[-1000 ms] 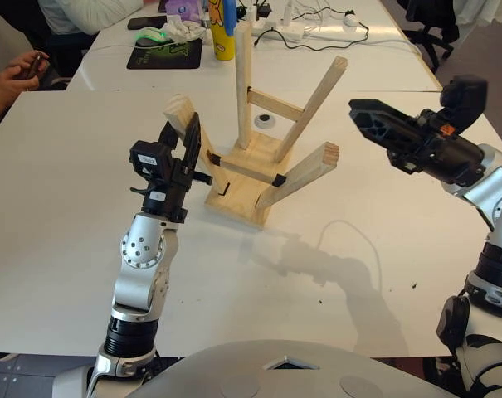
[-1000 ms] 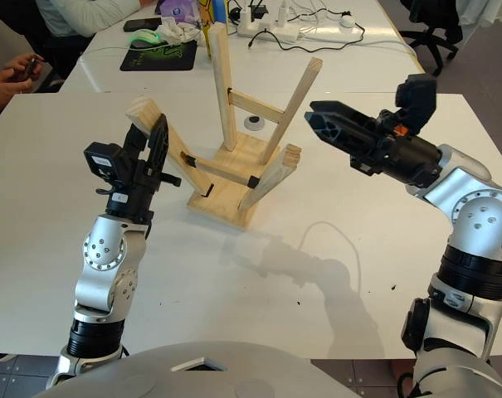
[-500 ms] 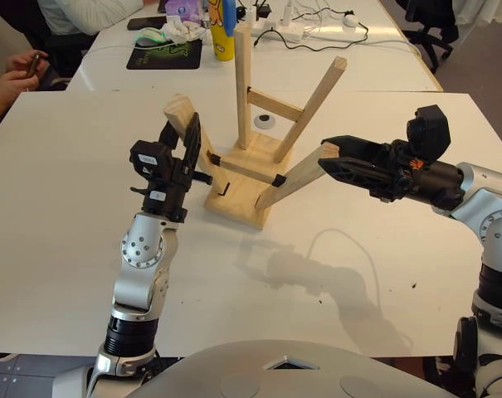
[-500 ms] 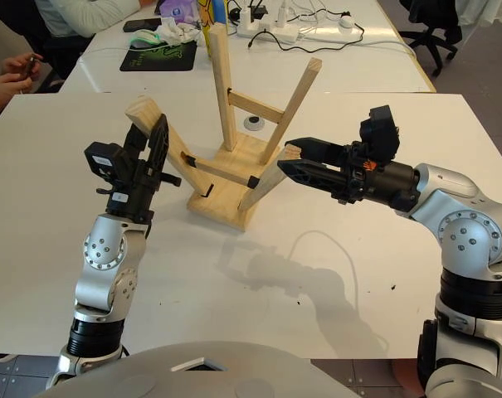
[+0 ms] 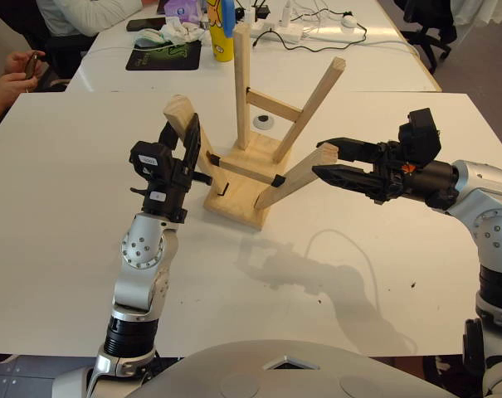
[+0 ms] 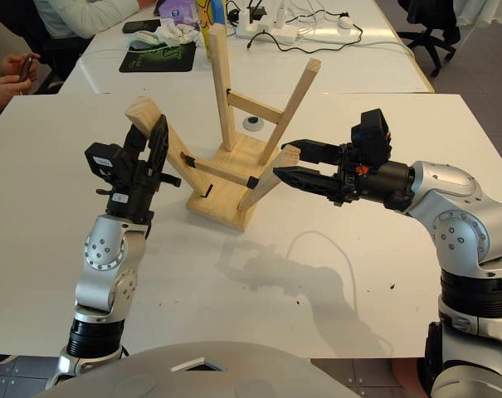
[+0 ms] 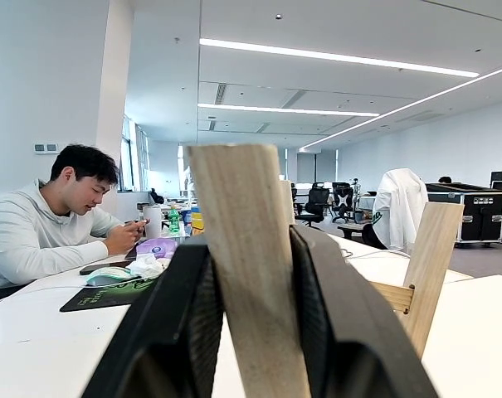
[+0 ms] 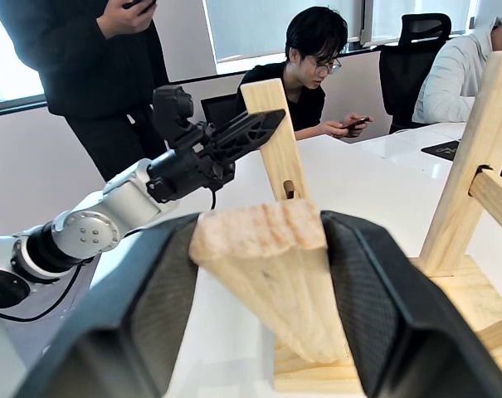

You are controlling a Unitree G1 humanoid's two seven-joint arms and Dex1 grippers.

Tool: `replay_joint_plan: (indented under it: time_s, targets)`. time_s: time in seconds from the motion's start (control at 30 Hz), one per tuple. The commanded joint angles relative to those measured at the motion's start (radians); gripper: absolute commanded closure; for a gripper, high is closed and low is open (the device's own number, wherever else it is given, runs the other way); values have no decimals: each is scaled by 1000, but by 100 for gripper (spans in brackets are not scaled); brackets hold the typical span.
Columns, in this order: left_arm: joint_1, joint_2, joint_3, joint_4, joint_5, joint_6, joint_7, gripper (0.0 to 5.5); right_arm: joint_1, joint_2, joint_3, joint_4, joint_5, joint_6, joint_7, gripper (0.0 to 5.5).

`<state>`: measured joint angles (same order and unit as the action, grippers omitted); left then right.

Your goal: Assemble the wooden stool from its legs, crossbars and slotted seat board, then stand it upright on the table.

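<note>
Pale wooden stool (image 5: 252, 156) inverted, slotted seat board (image 5: 234, 203) flat on white table (image 5: 68, 207), legs splayed upward, left gripper (image 5: 184, 128) clamped on left leg (image 5: 177, 110), right gripper (image 5: 326, 156) spread astride right leg (image 5: 296, 176) tip.

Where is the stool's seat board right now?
In the eye views the seat board lies flat on the white table, legs pointing up, between the left hand and right hand.
</note>
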<state>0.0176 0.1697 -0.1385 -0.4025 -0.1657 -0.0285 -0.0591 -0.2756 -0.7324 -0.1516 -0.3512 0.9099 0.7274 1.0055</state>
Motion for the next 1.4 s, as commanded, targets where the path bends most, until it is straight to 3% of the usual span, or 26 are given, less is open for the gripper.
replay_joint_plan:
  time_s: [0.03,0.93,1.4]
  targets:
    - [63,48,-18,69,87,89,-27,443,10,11,39,19,-19,31,-21,321]
    - [80,66,49,135,42,114,-48,443,137,-73,108,106,-150,-137,44,327]
    - [23,65,47,138,25,235,-52,443,-13,-84,159,106,-251,-240,58,338]
